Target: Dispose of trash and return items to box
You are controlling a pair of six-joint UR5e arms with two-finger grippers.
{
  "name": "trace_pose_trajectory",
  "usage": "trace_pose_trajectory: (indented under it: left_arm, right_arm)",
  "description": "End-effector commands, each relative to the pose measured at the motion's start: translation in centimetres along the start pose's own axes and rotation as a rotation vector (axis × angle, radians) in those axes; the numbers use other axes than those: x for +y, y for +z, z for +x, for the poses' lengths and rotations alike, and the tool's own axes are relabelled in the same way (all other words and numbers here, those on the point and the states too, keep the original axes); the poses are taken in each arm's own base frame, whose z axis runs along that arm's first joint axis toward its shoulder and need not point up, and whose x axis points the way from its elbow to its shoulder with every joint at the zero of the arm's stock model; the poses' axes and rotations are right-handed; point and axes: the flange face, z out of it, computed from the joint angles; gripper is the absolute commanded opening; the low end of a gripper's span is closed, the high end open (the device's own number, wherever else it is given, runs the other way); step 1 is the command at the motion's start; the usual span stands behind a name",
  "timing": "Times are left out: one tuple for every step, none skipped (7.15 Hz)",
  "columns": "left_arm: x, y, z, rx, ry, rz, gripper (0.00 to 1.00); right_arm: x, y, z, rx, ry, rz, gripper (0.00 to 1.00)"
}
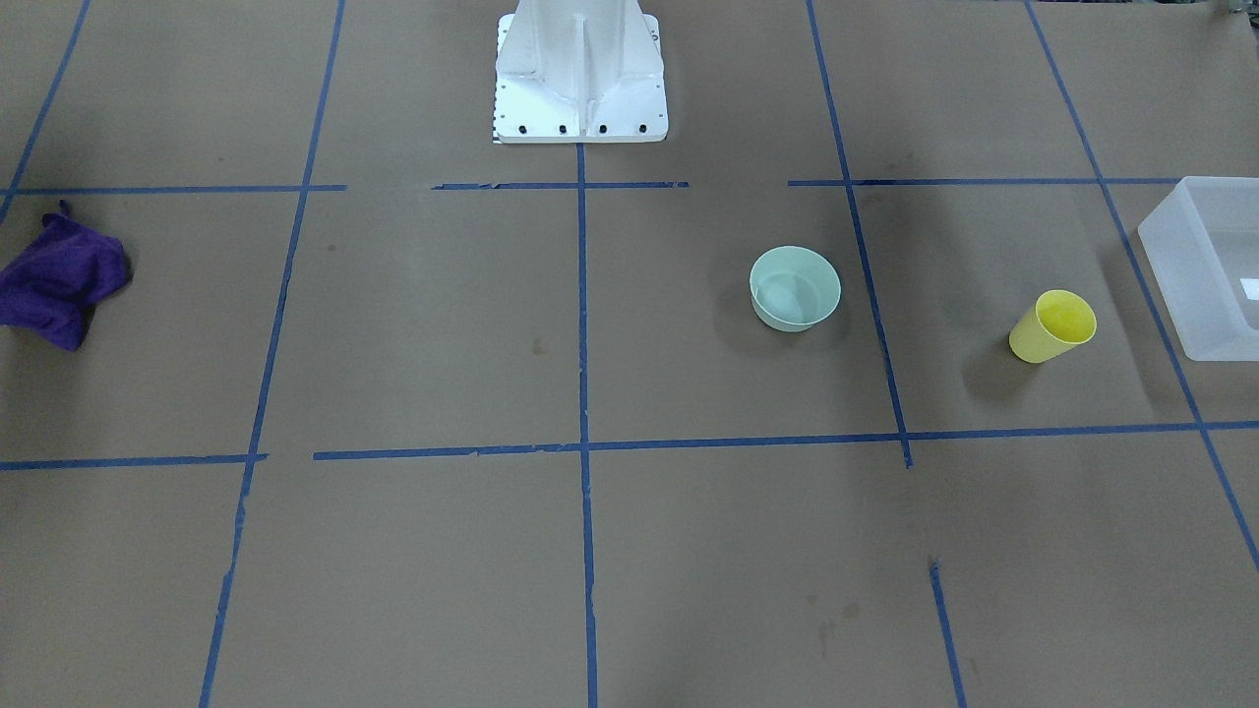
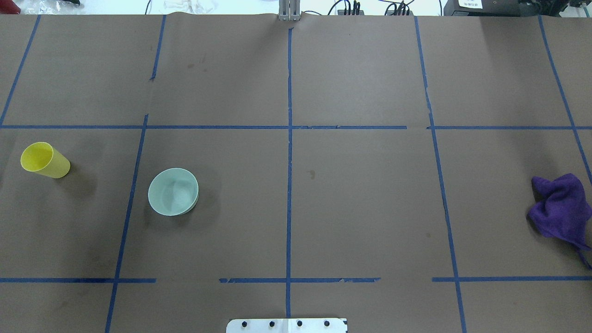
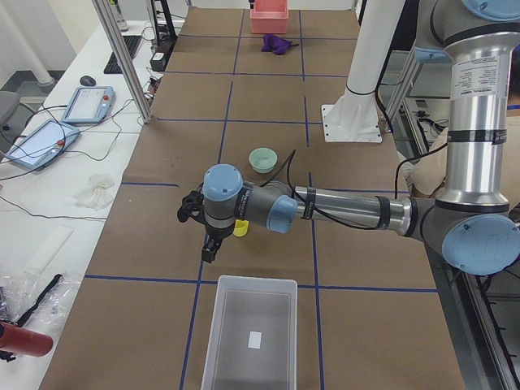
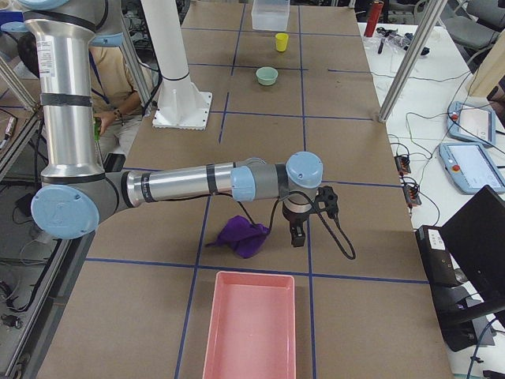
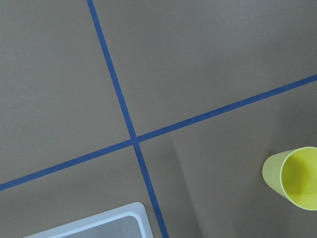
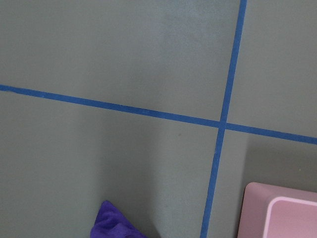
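Observation:
The yellow cup [image 1: 1052, 326] stands on the brown table near the box [image 1: 1205, 265], a frosted-white bin that looks empty. It also shows in the left wrist view [image 5: 292, 177]. The mint-green bowl [image 1: 795, 288] sits upright nearer the middle. My left gripper [image 3: 209, 250] hangs above the table beside the cup, between it and the box [image 3: 250, 333]; I cannot tell whether it is open or shut. My right gripper [image 4: 297, 235] hangs next to a purple cloth [image 4: 243, 234]; I cannot tell its state either.
A pink tray [image 4: 248, 324] lies at the table's end on my right, past the purple cloth [image 2: 559, 208]. The white pedestal base [image 1: 580, 79] stands at the robot's edge. Blue tape lines cross the table.

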Motion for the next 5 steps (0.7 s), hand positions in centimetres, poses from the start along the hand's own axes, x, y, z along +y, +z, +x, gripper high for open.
trace_pose_trajectory:
  left_arm:
    - [-0.3,-0.4,0.6,-0.005,0.056,0.033,1.00]
    - [-0.3,-0.2,0.5,-0.013,0.112,0.061,1.00]
    - [0.0,0.6,-0.2,-0.017,0.102,0.048,1.00]
    - [-0.6,2.0,2.1,0.016,0.119,0.025,1.00]
    - [-1.0,5.1,5.0,0.046,0.064,-0.031,1.00]
  right_arm:
    - [0.0,-0.2,-0.2,-0.004,-0.002,0.004,1.00]
    - [-0.1,-0.1,-0.1,-0.003,0.000,0.001,1.00]
    - [-0.2,-0.3,-0.3,-0.002,-0.004,0.006,1.00]
    - [-0.2,-0.3,-0.3,-0.004,-0.004,0.006,1.00]
    - [-0.2,-0.3,-0.4,-0.005,-0.005,0.007,1.00]
